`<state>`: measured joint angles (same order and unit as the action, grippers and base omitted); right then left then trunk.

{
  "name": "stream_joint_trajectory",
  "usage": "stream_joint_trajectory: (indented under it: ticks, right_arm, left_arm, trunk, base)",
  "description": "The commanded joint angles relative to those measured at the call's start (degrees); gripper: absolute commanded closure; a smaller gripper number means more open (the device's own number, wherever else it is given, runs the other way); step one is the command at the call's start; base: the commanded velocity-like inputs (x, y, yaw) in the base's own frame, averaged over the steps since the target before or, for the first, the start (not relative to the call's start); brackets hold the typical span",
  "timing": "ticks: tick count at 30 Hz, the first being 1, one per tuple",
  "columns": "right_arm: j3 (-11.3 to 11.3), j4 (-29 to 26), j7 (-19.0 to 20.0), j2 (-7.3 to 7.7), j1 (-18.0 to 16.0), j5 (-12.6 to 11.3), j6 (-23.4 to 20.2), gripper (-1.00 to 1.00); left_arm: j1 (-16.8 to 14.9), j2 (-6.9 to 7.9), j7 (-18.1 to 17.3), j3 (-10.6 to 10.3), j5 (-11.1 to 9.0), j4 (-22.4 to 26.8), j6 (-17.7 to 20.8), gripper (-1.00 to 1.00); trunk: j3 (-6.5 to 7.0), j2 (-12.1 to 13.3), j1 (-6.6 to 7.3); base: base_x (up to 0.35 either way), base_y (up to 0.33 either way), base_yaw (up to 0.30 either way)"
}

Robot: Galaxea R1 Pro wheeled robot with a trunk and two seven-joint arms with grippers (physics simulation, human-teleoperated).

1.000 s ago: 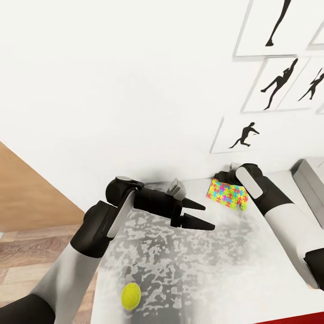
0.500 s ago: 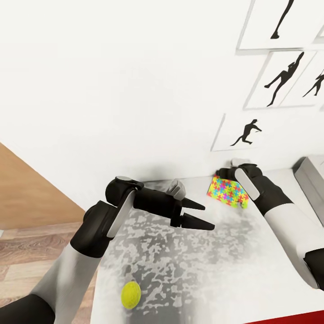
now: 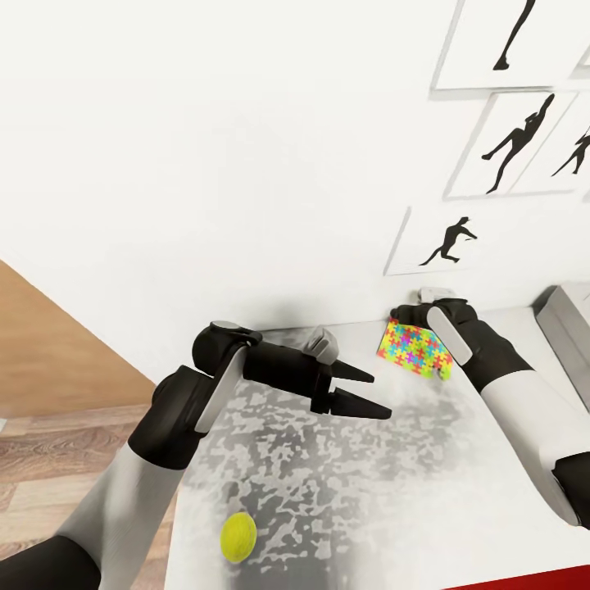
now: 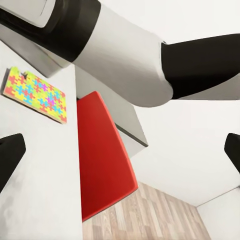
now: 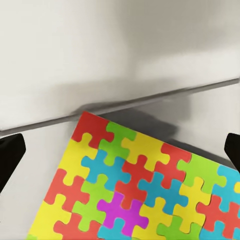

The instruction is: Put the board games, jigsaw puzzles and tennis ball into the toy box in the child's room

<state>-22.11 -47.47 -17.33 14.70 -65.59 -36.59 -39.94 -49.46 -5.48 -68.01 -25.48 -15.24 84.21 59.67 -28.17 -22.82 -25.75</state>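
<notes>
A jigsaw puzzle (image 3: 414, 351) in bright colours lies on the pale marbled table (image 3: 344, 492), close to the wall. My right gripper (image 5: 120, 152) hangs open right above it, one fingertip (image 5: 10, 152) at each side and nothing held. In the head view its wrist (image 3: 459, 328) covers the fingers. Over the middle of the table my left gripper (image 3: 381, 397) stands open and empty, pointing toward the puzzle (image 4: 35, 95). The tennis ball (image 3: 238, 537) rests near the table's front left edge. A corner of the light-grey toy box (image 3: 565, 332) shows at the far right.
A white wall with framed black silhouette pictures (image 3: 447, 242) rises just behind the table. A red object (image 4: 105, 155) sits beside the table's front edge. Wooden floor (image 3: 49, 483) lies to the left of the table.
The right wrist has edged slightly toward the wall above the puzzle, and the view shifted a little. The left arm, ball and puzzle have stayed put.
</notes>
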Motion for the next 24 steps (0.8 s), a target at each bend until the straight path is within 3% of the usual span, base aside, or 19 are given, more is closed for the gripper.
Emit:
stream_joint_trajectory:
  ticks: [1, 24]
  right_arm:
    - [-0.3, -0.08, -0.54, 0.07, -0.06, -0.6, -0.08, -1.0]
    - [-0.36, 0.24, -0.46, 0.01, -0.06, -0.41, 0.11, -1.0]
  left_arm:
    - [-0.05, -0.03, -0.11, -0.01, -0.06, -0.01, 0.33, -1.0]
    - [-0.06, -0.19, -0.11, -0.01, -0.06, -0.01, 0.33, -1.0]
  trunk:
    - [-0.09, -0.1, -0.03]
    - [-0.09, -0.1, -0.03]
  base:
    - [0.0, 0.0, 0.0]
    - [0.0, 0.0, 0.0]
